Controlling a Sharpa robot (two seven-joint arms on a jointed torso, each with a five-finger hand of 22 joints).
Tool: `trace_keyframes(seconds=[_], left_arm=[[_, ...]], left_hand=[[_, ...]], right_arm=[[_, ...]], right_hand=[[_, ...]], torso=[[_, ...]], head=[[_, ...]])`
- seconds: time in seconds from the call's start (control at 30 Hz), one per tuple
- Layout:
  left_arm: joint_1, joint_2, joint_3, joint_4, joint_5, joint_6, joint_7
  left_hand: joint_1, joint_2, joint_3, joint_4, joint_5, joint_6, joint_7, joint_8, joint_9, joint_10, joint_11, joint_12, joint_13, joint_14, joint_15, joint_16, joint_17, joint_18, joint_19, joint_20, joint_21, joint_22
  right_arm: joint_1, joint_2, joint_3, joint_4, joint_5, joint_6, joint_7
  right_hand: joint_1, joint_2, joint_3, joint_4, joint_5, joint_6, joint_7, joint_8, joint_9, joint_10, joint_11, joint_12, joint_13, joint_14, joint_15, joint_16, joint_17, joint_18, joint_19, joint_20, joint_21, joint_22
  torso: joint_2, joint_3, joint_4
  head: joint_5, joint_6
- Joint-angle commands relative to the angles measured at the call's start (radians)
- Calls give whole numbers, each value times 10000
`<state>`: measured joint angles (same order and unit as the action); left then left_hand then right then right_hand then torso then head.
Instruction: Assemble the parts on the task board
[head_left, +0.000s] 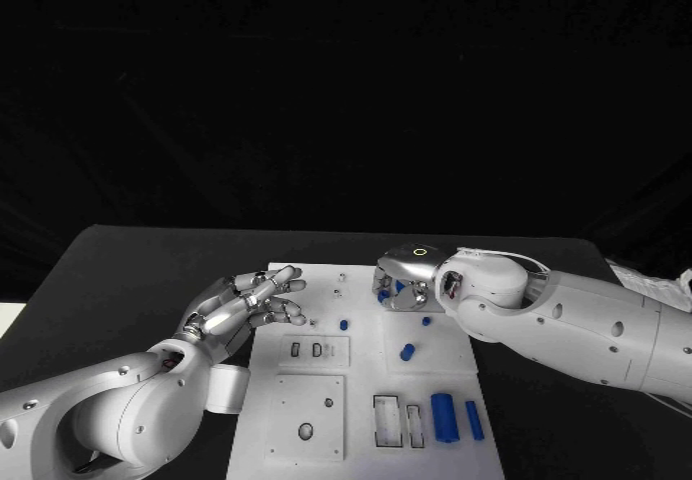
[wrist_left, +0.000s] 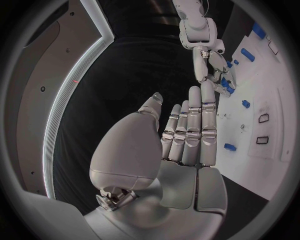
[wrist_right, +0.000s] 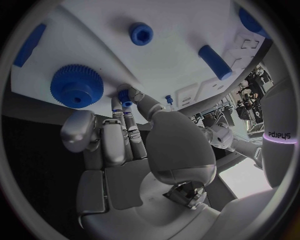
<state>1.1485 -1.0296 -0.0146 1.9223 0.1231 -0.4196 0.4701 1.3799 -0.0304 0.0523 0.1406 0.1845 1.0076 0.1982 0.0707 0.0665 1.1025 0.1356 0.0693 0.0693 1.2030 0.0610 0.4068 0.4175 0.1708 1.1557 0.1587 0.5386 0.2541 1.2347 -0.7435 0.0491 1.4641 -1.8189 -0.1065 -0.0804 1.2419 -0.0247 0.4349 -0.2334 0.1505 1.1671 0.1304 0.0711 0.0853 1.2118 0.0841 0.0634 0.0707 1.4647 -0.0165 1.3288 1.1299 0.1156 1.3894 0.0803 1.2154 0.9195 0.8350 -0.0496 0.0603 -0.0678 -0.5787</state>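
Small blue gear (wrist_right: 125, 96) pinched at the tips of my right hand (wrist_right: 134, 135), over the far right part of the task board (head_left: 433, 350). In the head view that same right hand (head_left: 404, 285) sits above the board's far edge with blue showing between the fingers.

Handling, my judgement: a hard little plastic piece, very light, stiff, smooth enough to twist or slip if the pinch is off-centre. Best held by its sides near the middle, leaving the lower end free for seating. No crush risk to speak of; dropping it is the likelier fault.

Just beside the small gear on the board: a blue gear (wrist_right: 76, 85), flat, toothed rim. Farther off, a round blue cap with a hex socket (wrist_right: 141, 33) and a blue cylinder (wrist_right: 214, 61) lying on its side.

Recesses in the board: two small slots (head_left: 306, 350) in the middle plate look unfilled; the rectangular pockets (head_left: 389, 420) nearer me look unfilled too, with two long blue bars (head_left: 444, 416) lying just beside them. A short blue stub (head_left: 408, 351) and another (head_left: 345, 324) lie loose mid-board.

My left hand (head_left: 245, 305) hovers at the board's left edge, fingers spread apart, holding nothing; the left wrist view shows the palm (wrist_left: 187, 135) flat and unoccupied.

Black counter (head_left: 130, 290) under everything.
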Motion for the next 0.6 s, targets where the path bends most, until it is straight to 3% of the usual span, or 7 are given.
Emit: trace_keyframes(seconds=[0.03,0.17,0.47,0.6], left_arm=[[14,6,7,2,15,57,7],[15,8,7,-10,15,61,-4],[16,43,8,-28,15,107,-54],[19,54,8,-32,15,109,-60]], left_hand=[[-49,16,-3,-34,-42,7,67,-56,-15,-59,39,-53,-3,-70,28,37,9,78,-101,3,42,13],[-35,29,8,-45,-40,4,65,-54,-14,-63,38,-51,-2,-86,29,44,20,80,-113,6,48,17],[185,154,212,-193,-22,-24,65,-51,-14,-101,36,-47,-4,-189,20,106,111,97,-191,11,124,65],[226,119,246,-243,-22,-36,65,-52,-15,-111,37,-46,-5,-218,20,124,138,99,-217,12,152,83]], right_arm=[[-44,-19,-22,90,-267,-673,-28],[-39,-34,41,235,-304,-1170,-184],[31,142,178,164,-413,-1693,-570],[93,340,199,49,-435,-1882,-642]], right_hand=[[264,117,208,-12,-172,155,-26,86,74,374,-239,104,73,396,-94,59,62,11,24,-81,70,82],[375,143,403,-23,-287,218,-32,76,105,499,-263,92,103,405,-117,117,141,-9,44,-112,133,175],[426,102,503,-44,-321,194,-20,38,109,498,-257,54,106,408,-114,143,175,-17,50,-118,162,216],[422,86,515,-41,-332,187,-14,29,109,493,-251,44,106,409,-111,151,187,-21,52,-117,172,230]], torso=[[25,-7,20],[34,-16,33],[81,-48,84],[114,-85,153]], head=[[-18,21],[-4,44],[18,105],[-11,152]])
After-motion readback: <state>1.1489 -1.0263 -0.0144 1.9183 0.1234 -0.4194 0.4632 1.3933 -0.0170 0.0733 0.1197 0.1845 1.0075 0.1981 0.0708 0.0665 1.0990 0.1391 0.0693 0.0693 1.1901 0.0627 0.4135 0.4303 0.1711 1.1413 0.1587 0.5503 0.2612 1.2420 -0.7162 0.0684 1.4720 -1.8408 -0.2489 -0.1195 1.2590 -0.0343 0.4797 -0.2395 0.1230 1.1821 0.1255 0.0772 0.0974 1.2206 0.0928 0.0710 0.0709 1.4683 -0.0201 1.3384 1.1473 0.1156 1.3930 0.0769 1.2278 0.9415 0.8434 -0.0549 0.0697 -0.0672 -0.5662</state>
